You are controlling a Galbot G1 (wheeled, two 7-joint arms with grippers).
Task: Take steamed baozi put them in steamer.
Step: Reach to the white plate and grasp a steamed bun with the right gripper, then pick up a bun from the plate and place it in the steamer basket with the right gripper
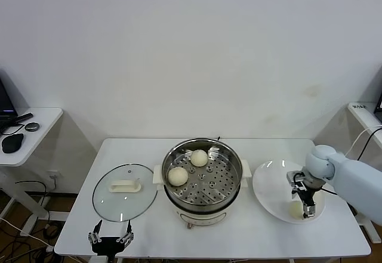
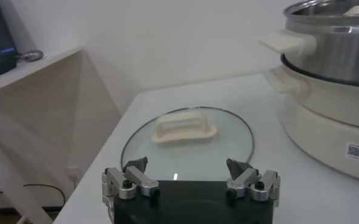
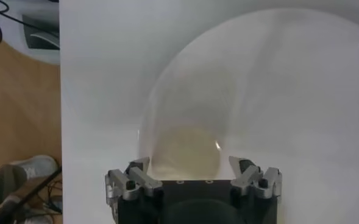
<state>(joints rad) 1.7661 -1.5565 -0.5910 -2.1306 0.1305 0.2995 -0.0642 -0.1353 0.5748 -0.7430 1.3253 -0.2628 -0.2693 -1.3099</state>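
Right end effector (image 1: 301, 198) spread over plated baozi (image 1: 295, 210)

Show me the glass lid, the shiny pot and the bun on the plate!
glass lid (image 1: 125, 192), head view, on the glass beside its white handle.
shiny pot (image 1: 228, 153), head view, on its steel rim.
bun on the plate (image 1: 296, 210), head view, on its top, below the right pincer.

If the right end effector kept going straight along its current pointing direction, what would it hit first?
Most likely the baozi lying on the white plate. The right end effector points down with open fingers straddling it; how much gap remains is unclear.
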